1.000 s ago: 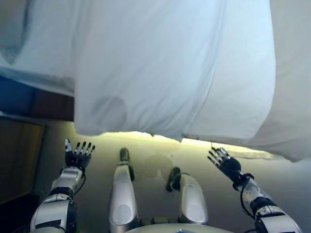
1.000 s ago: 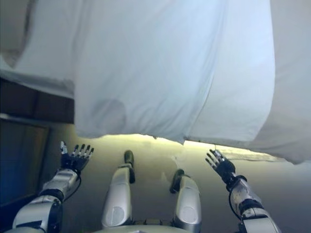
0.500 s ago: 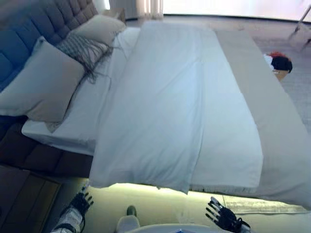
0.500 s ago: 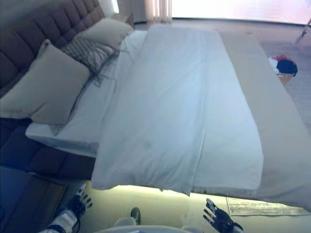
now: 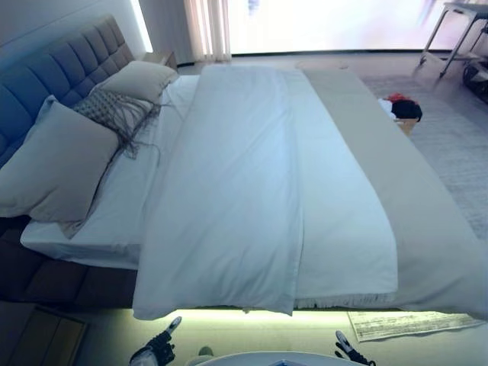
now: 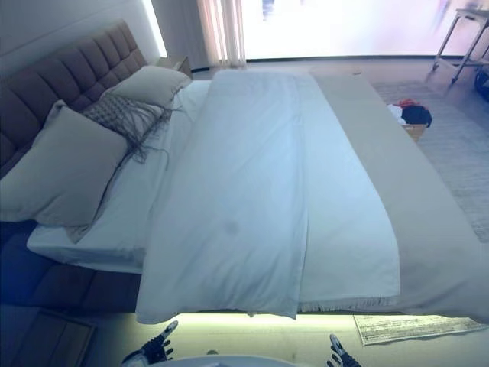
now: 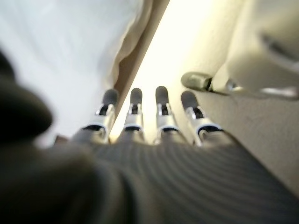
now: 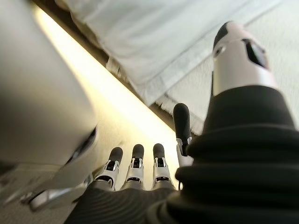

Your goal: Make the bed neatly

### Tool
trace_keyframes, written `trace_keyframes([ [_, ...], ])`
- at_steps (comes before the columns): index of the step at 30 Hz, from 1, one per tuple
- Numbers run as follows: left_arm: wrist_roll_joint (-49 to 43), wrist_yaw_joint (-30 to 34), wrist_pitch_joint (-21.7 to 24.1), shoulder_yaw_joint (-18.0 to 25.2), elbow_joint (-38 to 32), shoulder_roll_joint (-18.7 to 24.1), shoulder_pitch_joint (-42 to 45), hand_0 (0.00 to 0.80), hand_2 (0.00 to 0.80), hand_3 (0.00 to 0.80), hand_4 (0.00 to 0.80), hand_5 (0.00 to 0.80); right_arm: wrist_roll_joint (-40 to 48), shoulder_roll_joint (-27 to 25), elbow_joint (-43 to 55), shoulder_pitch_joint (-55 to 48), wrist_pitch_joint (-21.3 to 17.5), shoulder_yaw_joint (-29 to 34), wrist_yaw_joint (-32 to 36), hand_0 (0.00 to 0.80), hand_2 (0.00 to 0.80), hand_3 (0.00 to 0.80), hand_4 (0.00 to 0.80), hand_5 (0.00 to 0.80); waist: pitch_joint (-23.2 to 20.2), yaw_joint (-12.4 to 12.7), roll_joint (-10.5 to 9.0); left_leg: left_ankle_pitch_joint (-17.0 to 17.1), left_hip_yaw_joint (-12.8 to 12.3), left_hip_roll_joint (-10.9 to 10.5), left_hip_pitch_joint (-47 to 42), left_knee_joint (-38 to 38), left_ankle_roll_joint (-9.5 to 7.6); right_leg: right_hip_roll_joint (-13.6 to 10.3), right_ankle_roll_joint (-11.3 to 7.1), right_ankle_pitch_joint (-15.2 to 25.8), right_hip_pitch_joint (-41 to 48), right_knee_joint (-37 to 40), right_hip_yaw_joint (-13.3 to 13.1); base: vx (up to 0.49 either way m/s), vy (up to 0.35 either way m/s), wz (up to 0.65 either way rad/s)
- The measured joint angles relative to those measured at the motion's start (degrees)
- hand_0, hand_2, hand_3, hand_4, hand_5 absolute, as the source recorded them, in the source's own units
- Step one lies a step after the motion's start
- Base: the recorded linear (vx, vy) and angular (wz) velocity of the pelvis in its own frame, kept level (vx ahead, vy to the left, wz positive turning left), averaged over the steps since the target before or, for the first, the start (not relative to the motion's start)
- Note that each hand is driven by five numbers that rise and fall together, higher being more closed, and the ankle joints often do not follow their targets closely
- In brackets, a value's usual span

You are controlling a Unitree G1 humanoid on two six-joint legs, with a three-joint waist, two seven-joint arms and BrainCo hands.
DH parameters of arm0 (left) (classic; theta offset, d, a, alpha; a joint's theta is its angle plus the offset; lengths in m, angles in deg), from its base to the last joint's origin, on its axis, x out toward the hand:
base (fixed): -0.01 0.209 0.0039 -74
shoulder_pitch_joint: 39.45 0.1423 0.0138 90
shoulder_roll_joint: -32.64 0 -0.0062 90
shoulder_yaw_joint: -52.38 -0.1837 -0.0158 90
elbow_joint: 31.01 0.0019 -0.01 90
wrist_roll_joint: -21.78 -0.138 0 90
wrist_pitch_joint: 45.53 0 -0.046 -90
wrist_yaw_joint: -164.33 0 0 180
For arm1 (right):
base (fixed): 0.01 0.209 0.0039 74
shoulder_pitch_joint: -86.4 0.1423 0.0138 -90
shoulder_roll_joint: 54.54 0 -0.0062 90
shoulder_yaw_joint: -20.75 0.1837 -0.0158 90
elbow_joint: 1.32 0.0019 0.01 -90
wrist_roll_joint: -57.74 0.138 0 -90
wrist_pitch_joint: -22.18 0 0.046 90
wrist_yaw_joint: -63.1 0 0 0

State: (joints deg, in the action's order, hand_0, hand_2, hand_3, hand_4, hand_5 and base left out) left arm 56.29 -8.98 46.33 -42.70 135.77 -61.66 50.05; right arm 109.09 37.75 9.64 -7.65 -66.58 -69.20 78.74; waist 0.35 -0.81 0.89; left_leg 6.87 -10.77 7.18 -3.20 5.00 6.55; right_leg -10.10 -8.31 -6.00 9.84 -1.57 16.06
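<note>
Since the earlier frames the camera has tilted up: before, the hanging duvet edge filled the view, and now I see the whole bed, while both hands now appear at the bottom edge.

At the left of the frame the grey headboard (image 5: 53, 76) stands, with a big pillow (image 5: 53, 164) leaning on it, a fringed cushion (image 5: 114, 114) next, and a smaller pillow (image 5: 141, 76) behind. The white duvet (image 5: 229, 191) lies in the middle of the bed, folded double along its length, so I judge it covers only part of the mattress and must be spread. Right of it the beige cover (image 5: 404, 198) is bare. A rug (image 5: 404, 324) lies on the floor at lower right, and a box with clothes (image 5: 404, 114) sits at upper right beside the bed.

My left hand (image 5: 156, 351) shows at the bottom left, my right hand (image 5: 347, 354) at the bottom right; both hang low, well apart from the duvet, probably because I stand back to look.

The eye views show only part of each hand. The wrist views add that the fingers of each hand are straight and hold nothing, and that the duvet edge hangs over the lit gap under the bed.
</note>
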Motion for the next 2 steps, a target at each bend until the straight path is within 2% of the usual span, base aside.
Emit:
trace_keyframes([
  [2,0.01,0.07,-0.15,-0.01,0.0,-0.42,0.29,0.0,0.0,0.0,0.0,0.0,-0.11,0.15,0.03,-0.01,-0.01,-0.15,0.02,0.0,0.0,0.0,0.0,0.0,-0.43,0.02,-0.05,0.02,0.02,0.33,-0.1,0.01,0.1,0.22,0.11,-0.02,0.07,-0.05,-0.07,0.02,-0.045,-0.01],
])
